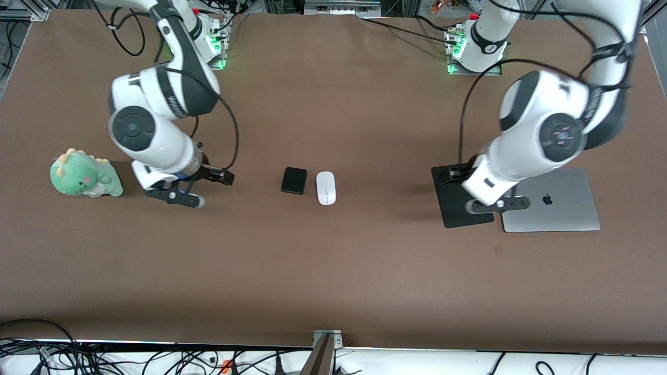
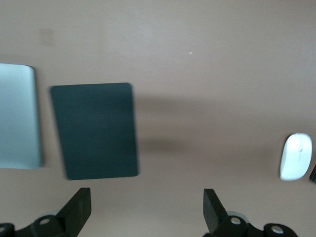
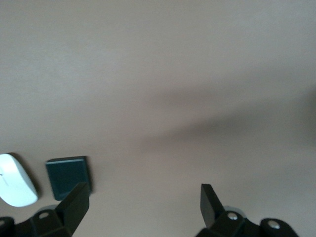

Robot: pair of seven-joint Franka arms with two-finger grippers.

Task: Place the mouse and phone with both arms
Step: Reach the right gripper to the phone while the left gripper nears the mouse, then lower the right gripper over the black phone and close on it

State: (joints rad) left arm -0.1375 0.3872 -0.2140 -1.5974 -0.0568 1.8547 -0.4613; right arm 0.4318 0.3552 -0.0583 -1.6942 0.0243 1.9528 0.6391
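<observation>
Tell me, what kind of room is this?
Probably a robotics lab: two robot arms bolted to a brown table, loose cables along its edge, and props like a mouse and laptop.

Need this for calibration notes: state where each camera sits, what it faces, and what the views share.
Front view: high across the table, facing both arms, phone, mouse.
Left wrist view: on the left wrist, facing down; fingers, black pad, laptop.
Right wrist view: on the right wrist; fingers.
All share the mouse and phone.
</observation>
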